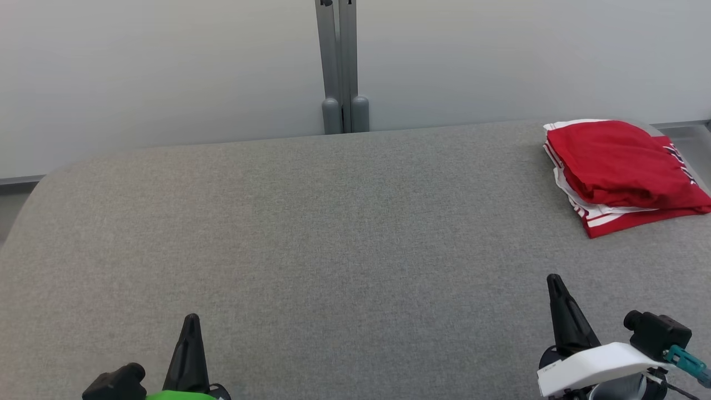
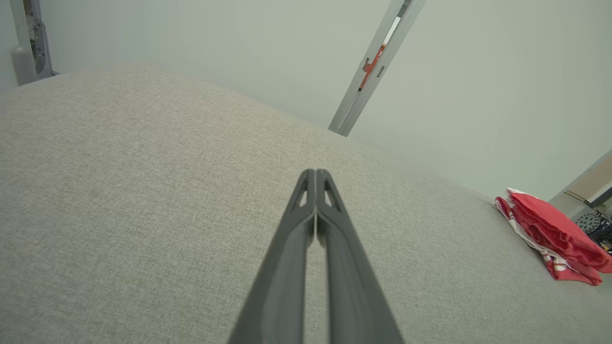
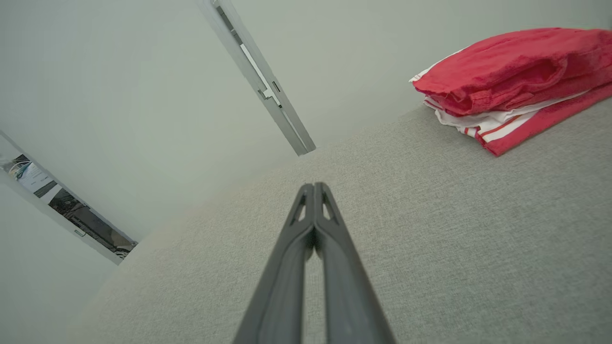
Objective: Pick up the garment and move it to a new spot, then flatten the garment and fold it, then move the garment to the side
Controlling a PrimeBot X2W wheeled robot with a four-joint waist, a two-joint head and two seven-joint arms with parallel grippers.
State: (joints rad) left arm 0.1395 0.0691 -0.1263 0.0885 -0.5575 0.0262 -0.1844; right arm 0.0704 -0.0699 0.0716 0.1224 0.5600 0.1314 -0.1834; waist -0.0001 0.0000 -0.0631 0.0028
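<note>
Bright, even, diffuse light, faint soft shadows, head view sharp, wrist views bowed at edges

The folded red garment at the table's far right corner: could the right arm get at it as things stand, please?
Probably yes: only bare table lies between the right gripper and the garment ahead of it. Its jaws are shut, so they would need opening first.

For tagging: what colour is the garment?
Garment is red with white stripes; best in right wrist view.
</note>
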